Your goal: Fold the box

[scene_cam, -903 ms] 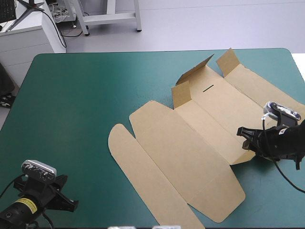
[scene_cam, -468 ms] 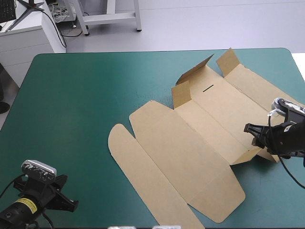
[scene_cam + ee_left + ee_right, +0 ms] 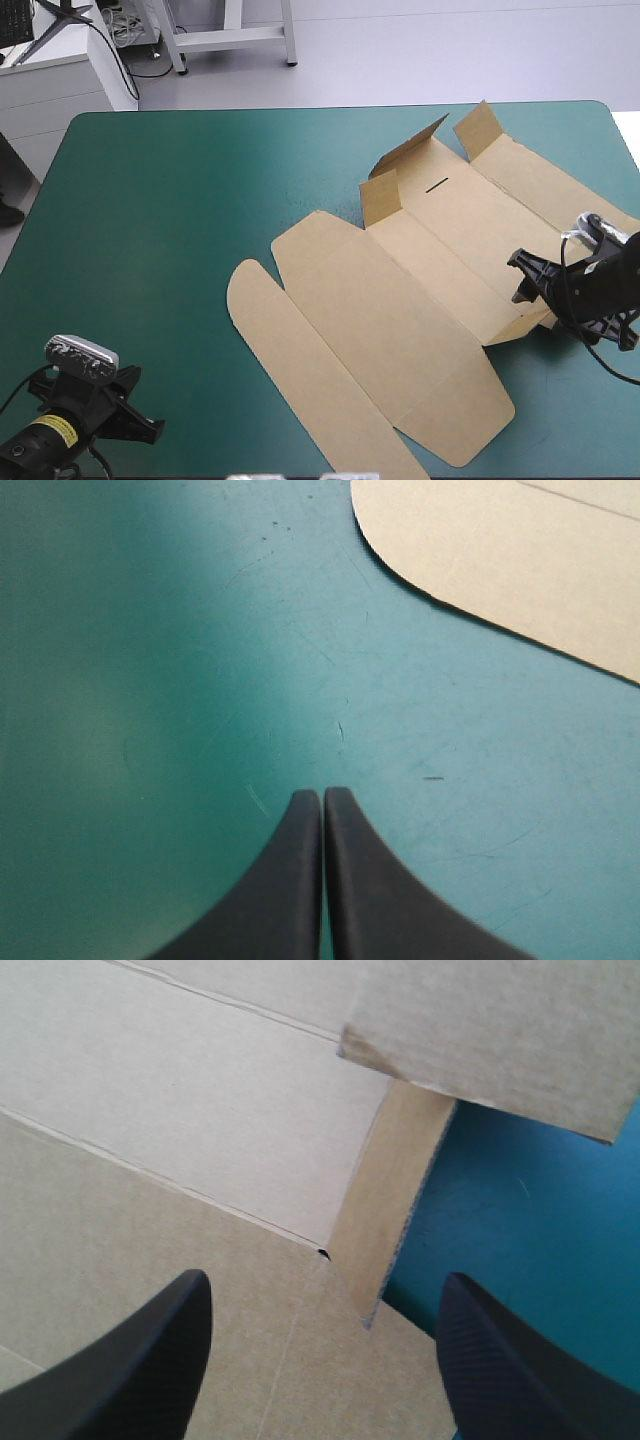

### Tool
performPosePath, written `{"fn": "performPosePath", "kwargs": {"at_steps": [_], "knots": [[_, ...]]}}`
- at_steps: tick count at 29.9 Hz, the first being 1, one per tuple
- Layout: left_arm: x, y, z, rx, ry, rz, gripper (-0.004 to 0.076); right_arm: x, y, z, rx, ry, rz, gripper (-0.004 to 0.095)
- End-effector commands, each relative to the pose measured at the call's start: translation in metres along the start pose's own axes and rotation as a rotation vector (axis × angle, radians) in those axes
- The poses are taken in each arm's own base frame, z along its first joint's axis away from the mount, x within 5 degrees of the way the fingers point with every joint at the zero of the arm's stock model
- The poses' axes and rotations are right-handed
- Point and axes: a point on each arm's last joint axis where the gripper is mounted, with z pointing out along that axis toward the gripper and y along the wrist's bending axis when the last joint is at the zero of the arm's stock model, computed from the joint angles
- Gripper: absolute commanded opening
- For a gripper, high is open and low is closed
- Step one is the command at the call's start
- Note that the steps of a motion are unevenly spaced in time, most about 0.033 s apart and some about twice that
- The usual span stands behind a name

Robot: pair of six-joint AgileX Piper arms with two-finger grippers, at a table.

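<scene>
Working the side wall of the box [image 3: 400, 300] at its 4 o'clock edge is the step in hand, and I judge the fold to be at an early stage.

Findings:
- The box, a brown cut sheet, lies mostly flat on the bench, from centre out toward 3 o'clock. Only the end flaps [image 3: 410, 152] near 1 o'clock and small flaps near 4 o'clock stand raised.
- My right gripper [image 3: 520, 279] sits at the sheet's 4 o'clock edge, fingers spread wide and grasping nothing. A small corner flap [image 3: 385, 1225] stands tilted on edge between them; neither finger appears to touch it.
- My left gripper [image 3: 322, 798] is clenched on nothing, low over bare cover at 7 o'clock. The box's rounded lid edge [image 3: 440, 590] lies ahead of it, well apart.

Next move, in my judgement: settle the right gripper around the corner flap or the wall beside it and lift along the crease. The sheet is light and unheld, so it may slide; the left gripper could pin it.

The teal-green cover [image 3: 180, 200] is flat, with faint scratches. Pale floor [image 3: 420, 50] shows beyond 12 o'clock.
</scene>
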Motion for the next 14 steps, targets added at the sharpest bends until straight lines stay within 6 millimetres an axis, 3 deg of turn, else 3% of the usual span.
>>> {"fn": "performPosePath", "kwargs": {"at_steps": [1, 7, 14], "knots": [[-0.012, 0.0, -0.005, 0.003, -0.073, -0.004, -0.001, 0.002, -0.004, 0.011, 0.037, 0.047, 0.069, 0.0607], [-0.012, 0.0, -0.005, 0.003, -0.068, -0.004, -0.001, -0.005, -0.008, 0.041, 0.101, 0.139, 0.108, 0.0606], [-0.011, 0.0, -0.005, 0.006, -0.061, -0.006, -0.001, -0.021, -0.005, 0.064, 0.097, 0.12, 0.125, 0.0606]]}}
